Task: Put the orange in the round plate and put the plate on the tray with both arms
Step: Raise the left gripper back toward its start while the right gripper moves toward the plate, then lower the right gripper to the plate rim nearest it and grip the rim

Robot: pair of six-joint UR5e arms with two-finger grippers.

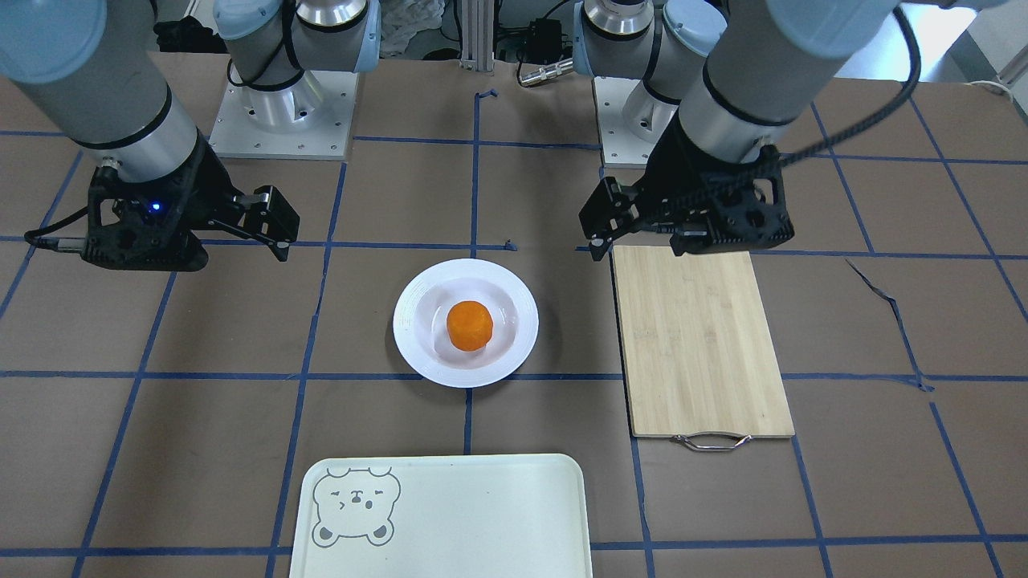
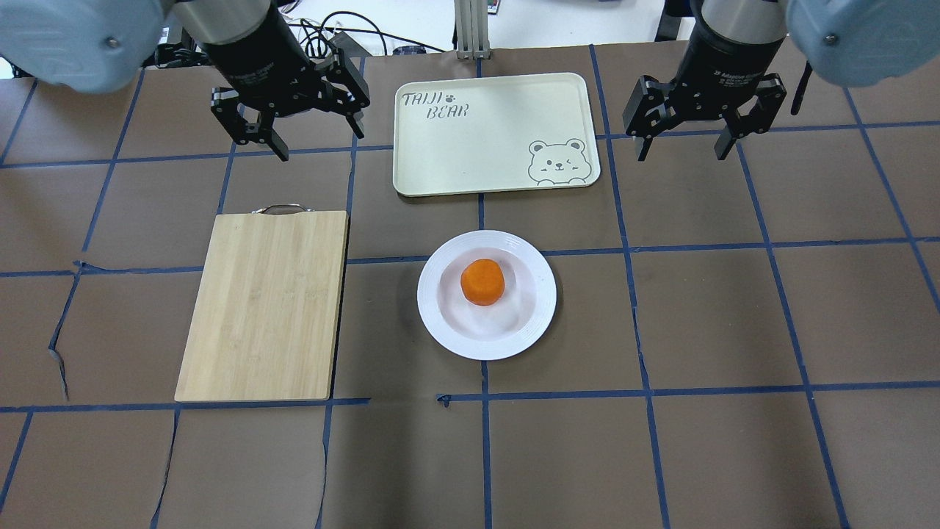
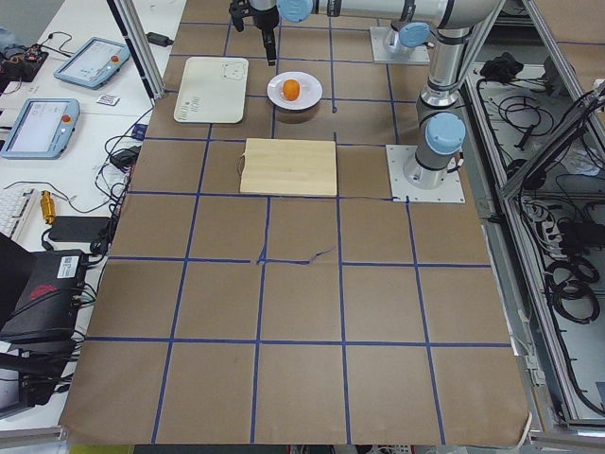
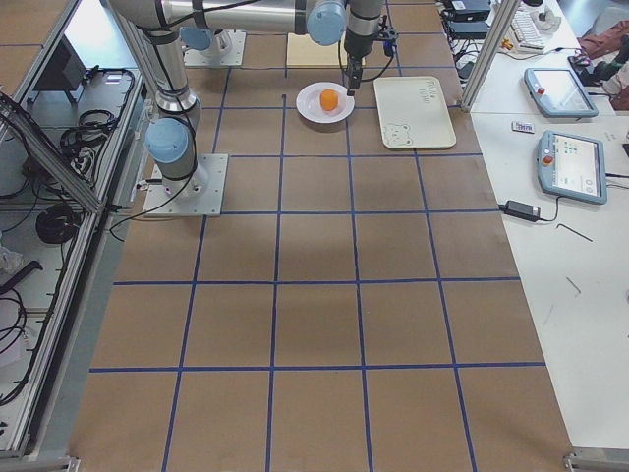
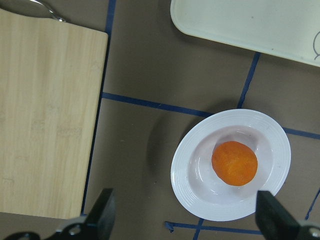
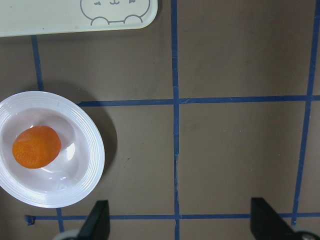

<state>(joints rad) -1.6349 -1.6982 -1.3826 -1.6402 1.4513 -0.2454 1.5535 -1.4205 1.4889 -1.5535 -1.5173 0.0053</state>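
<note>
Glossy white and shallow, the round plate (image 2: 449,325) sits on the brown table (image 2: 705,323) at the centre of the overhead view, with the orange (image 2: 482,282) resting loose in its sunken middle. The tray (image 2: 470,147) lies just above it in that view, near but apart. Both arms hang clear of everything. The left gripper (image 2: 320,145) is at upper left and the right gripper (image 2: 681,156) at upper right, each with its fingers spread and holding nothing.

The likely trouble is the shared lift. The ridged rim is thin and slick, so a pinch could slip. If one side rises ahead of the other, the plate would tilt and the round fruit could roll off. The tray's raised rim could also catch a plate carried too low.

Right of the plate the table is bare. On its left, the bamboo cutting board (image 2: 268,301) leaves only a narrower strip for the left fingers.
</note>
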